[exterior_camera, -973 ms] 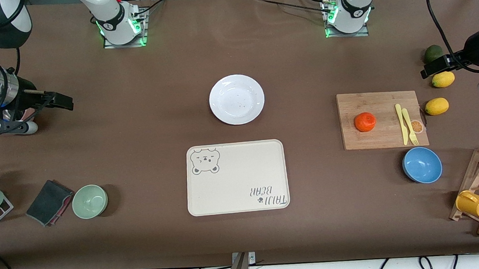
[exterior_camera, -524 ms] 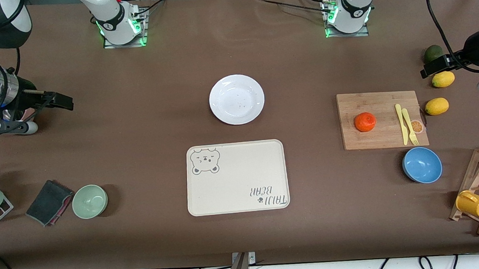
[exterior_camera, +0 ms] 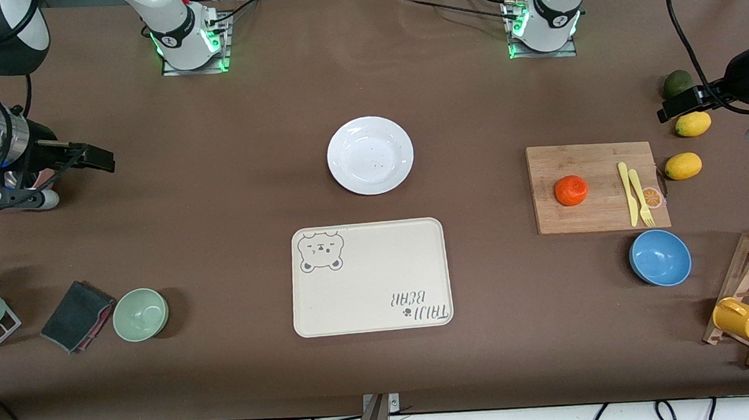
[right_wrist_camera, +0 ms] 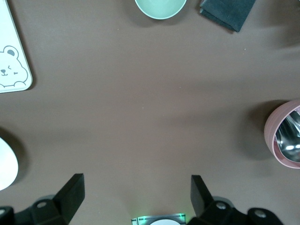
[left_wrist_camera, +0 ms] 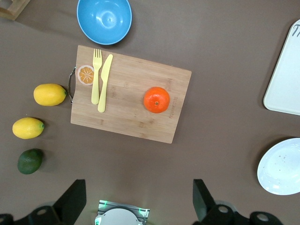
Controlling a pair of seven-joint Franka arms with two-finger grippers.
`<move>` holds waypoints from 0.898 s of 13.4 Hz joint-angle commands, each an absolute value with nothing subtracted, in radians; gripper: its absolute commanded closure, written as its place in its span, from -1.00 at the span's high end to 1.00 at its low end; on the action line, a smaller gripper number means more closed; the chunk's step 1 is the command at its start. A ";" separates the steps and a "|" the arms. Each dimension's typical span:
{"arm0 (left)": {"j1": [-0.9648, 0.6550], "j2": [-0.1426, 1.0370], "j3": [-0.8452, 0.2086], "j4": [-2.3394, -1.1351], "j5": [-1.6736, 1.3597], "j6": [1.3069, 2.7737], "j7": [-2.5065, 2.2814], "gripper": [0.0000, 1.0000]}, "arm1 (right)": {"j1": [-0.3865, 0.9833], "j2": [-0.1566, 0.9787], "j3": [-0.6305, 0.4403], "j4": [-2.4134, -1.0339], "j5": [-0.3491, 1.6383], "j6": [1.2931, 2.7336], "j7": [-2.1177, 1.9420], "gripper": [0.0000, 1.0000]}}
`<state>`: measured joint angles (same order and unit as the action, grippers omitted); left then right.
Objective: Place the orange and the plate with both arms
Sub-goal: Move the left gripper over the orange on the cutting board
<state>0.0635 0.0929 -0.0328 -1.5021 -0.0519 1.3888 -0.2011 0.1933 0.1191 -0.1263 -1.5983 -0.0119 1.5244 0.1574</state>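
Here, one orange (exterior_camera: 571, 190), one plate (exterior_camera: 370, 155).

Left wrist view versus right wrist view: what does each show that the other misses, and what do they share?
Only the left wrist view shows the orange on the cutting board, the yellow fork and knife, the blue bowl, two lemons and the avocado. Only the right wrist view shows the green bowl, the dark cloth and a pink cup. Both catch an edge of the plate and the bear-print tray. Each view's own tool, left tool and right tool, is open and holds nothing.
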 commanded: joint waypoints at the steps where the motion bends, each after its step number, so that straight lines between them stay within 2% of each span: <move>1: 0.067 0.094 -0.034 -1.491 -0.074 1.387 -0.189 1.00 | 0.190 0.107 -0.123 -1.601 -0.002 1.523 0.160 1.00; 10: 0.063 0.104 -0.035 -1.489 -0.066 1.405 -0.180 1.00 | 0.190 0.107 -0.123 -1.601 -0.002 1.523 0.160 1.00; 12: 0.048 0.066 -0.064 -1.576 -0.063 1.472 -0.184 1.00 | 0.190 0.106 -0.123 -1.601 -0.002 1.525 0.160 1.00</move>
<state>0.0609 0.0985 -0.0430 -1.5072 -0.0519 1.4209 -0.1984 0.1933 0.1191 -0.1263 -1.5983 -0.0118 1.5244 0.1574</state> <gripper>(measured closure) 0.000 0.000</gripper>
